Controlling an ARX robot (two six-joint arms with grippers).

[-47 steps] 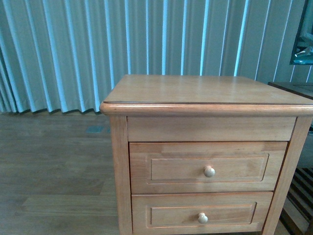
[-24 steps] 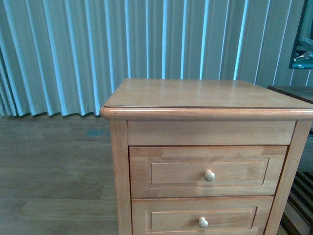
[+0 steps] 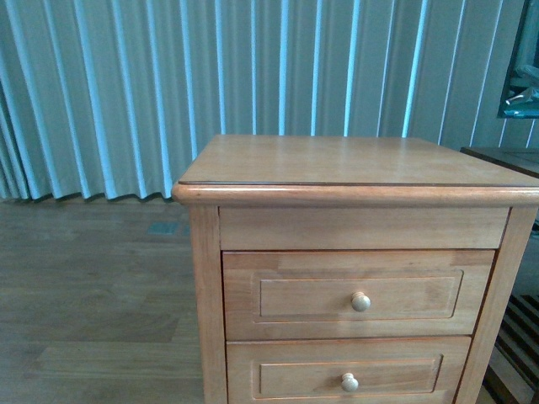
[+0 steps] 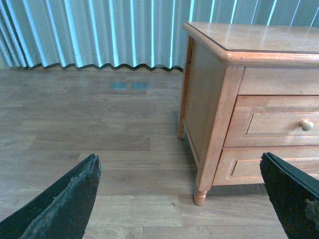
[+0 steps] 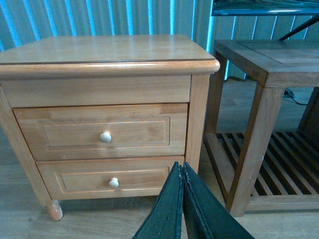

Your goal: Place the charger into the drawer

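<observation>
The drawer [image 3: 358, 294] is the upper one in a honey-wood nightstand [image 3: 354, 160]; it is closed, with a round pale knob [image 3: 360, 301]. It also shows in the right wrist view as the drawer [image 5: 102, 131] and in the left wrist view as the drawer [image 4: 279, 122]. The charger is out of view in every frame. My left gripper [image 4: 179, 169] is open, low over the floor to the left of the nightstand, with nothing between its fingers. In front of the nightstand's lower right, my right gripper [image 5: 181, 167] is shut and empty. Neither arm shows in the front view.
A lower, shorter drawer [image 3: 349, 374] with the same knob sits beneath. A dark wooden side table [image 5: 264, 59] with a slatted lower shelf stands right of the nightstand. Pale pleated curtains [image 3: 168, 84] hang behind. Wood-plank floor [image 4: 99, 129] spreads to the left.
The front view has shifted a little: the nightstand sits slightly lower in frame than a second ago. It has held still over the last half second.
</observation>
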